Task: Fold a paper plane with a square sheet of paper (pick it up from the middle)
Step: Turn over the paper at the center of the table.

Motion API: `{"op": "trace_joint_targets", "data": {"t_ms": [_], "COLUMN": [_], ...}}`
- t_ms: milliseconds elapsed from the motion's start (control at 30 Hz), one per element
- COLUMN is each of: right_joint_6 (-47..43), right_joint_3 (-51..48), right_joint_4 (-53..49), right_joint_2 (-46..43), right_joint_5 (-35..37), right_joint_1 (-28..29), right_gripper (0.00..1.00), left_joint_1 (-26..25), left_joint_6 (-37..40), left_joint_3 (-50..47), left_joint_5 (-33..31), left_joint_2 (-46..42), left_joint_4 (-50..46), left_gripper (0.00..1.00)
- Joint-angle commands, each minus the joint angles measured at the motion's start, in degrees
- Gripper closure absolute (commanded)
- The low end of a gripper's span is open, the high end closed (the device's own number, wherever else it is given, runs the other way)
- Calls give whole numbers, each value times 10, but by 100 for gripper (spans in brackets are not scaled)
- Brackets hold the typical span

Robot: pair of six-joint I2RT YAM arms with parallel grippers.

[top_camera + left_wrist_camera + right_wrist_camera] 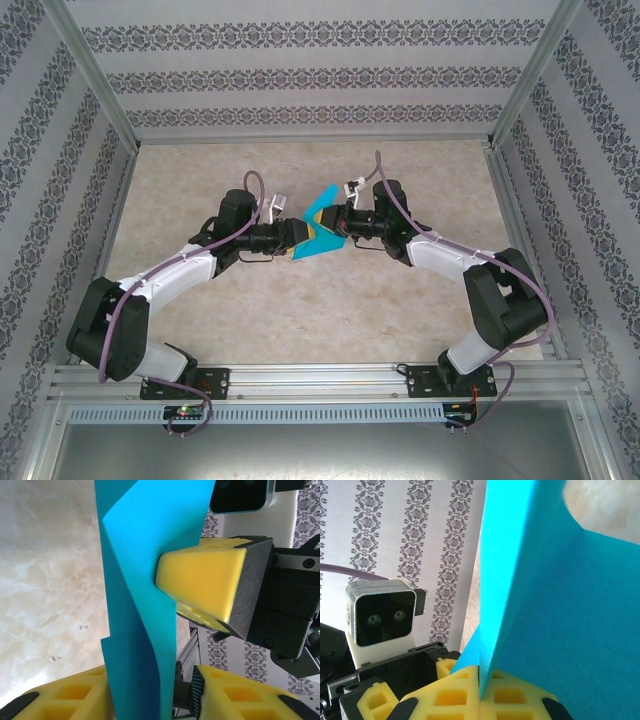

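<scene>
Teal paper sheet [322,232] hangs in the air over the middle of the marbled table [300,320], between two grippers that meet nose to nose.

On the left, the left gripper [297,238] reaches in towards the sheet's left edge. In the left wrist view its yellow foam pads [65,697] stand apart, one on each side of the paper. A narrow gap shows between the paper and the right-hand pad, so the paper is bracketed and not squeezed.

The paper is creased, no longer a flat square. The overhead view shows an angular shape with one pointed corner aimed at the far wall. In the left wrist view it stands upright, with a folded flap lying over a taller panel.

On the right, the right gripper [480,696] has its pads pressed together on the paper, which rises out of the seam between them.
</scene>
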Motion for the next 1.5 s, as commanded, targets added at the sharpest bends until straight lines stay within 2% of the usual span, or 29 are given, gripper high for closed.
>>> {"op": "trace_joint_targets", "data": {"t_ms": [0,633,833,933,1033,1133,1367,1467], "right_joint_6": [5,-1,-9,-42,-102,-153,-186,-187], "right_joint_3": [-7,-18,-25,-26,-28,-32,-59,-66], "right_joint_4": [20,17,7,-44,-147,-235,-306,-316], "right_joint_2": [-13,-20,-26,-46,-85,-125,-206,-230], "right_joint_5": [-7,-7,0,22,72,124,158,158], "right_joint_1": [-7,-9,-16,-26,-38,-50,-90,-104], "right_gripper": [96,88,74,65,57,46,33,31], "left_joint_1": [-5,-4,-4,-4,-4,-10,-31,-65], "left_joint_6": [29,77,96,138,215,291,382,405], "left_joint_3": [23,44,53,70,113,160,239,267], "left_joint_5": [3,-16,-20,-37,-90,-192,-434,-562], "left_joint_2": [2,1,0,-2,-8,-16,-8,4], "left_joint_4": [-25,-81,-108,-161,-269,-387,-544,-585], "left_gripper": [59,86,87,89,90,91,94,94]}}
